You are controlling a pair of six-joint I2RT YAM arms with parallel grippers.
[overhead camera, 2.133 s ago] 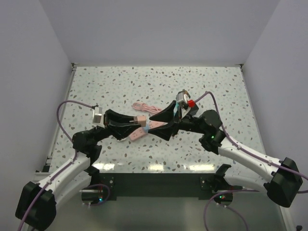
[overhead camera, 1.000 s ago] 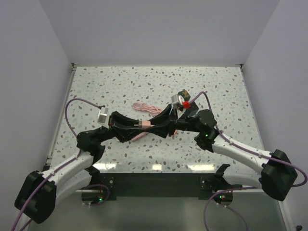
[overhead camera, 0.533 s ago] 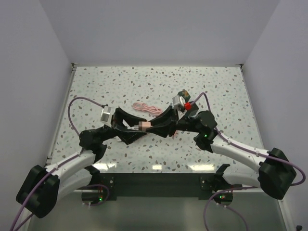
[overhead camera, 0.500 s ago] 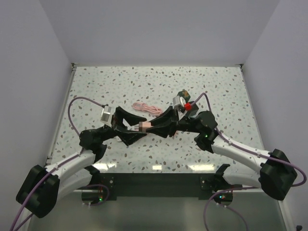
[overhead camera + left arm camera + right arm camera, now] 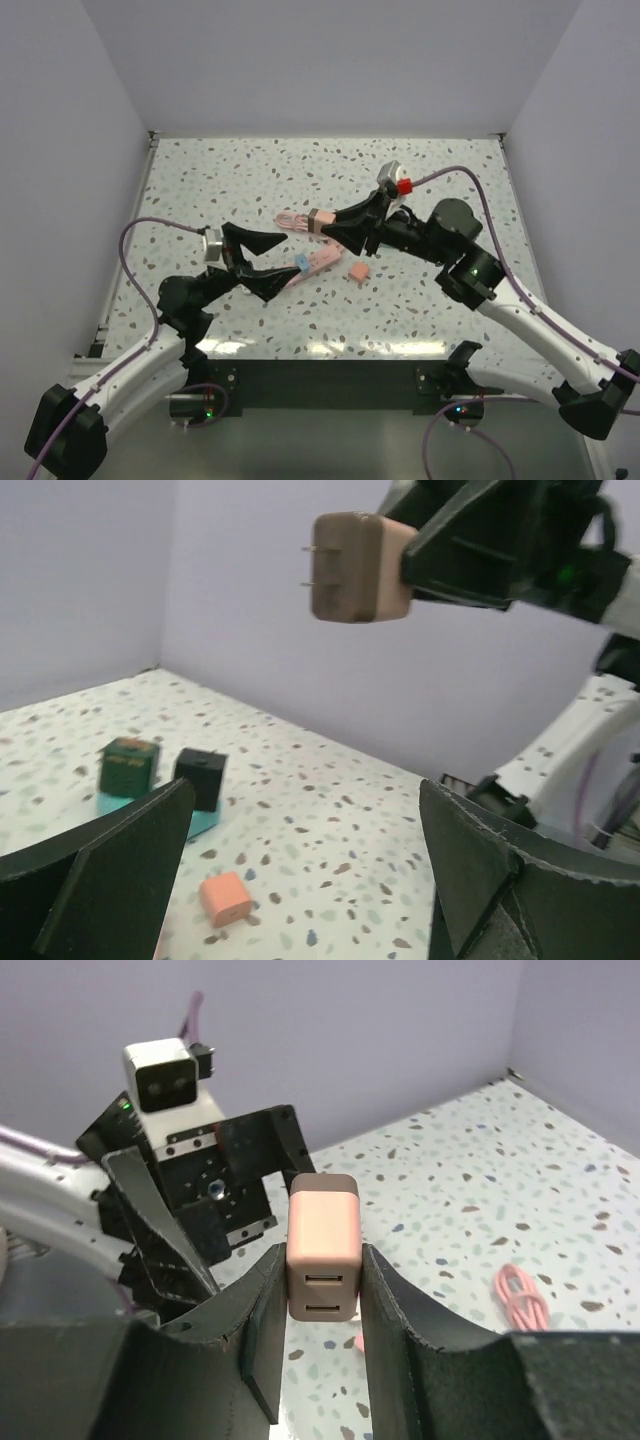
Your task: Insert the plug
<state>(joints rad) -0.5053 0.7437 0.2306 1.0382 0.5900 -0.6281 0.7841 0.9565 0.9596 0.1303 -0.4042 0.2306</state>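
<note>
The plug [image 5: 318,219] is a pale pinkish-beige block with two metal prongs [image 5: 309,566] and two USB slots [image 5: 322,1295]. My right gripper [image 5: 326,226] is shut on it and holds it in the air above the table, prongs pointing toward the left arm. The right fingers [image 5: 262,1310] press on both of its sides. My left gripper [image 5: 278,268] stands wide open and holds nothing, below and left of the plug [image 5: 355,568]. A pink power strip [image 5: 322,260] lies flat on the table just beyond the left fingertips.
A small pink-orange block [image 5: 358,271] lies on the table right of the strip. A coiled pink cable [image 5: 291,220] lies behind it. A dark green block [image 5: 128,766] and a black block [image 5: 200,777] sit on a teal base. White walls enclose the table.
The left gripper has opened wide and let go of the plug. The right gripper has carried the plug up and toward the back right.
</note>
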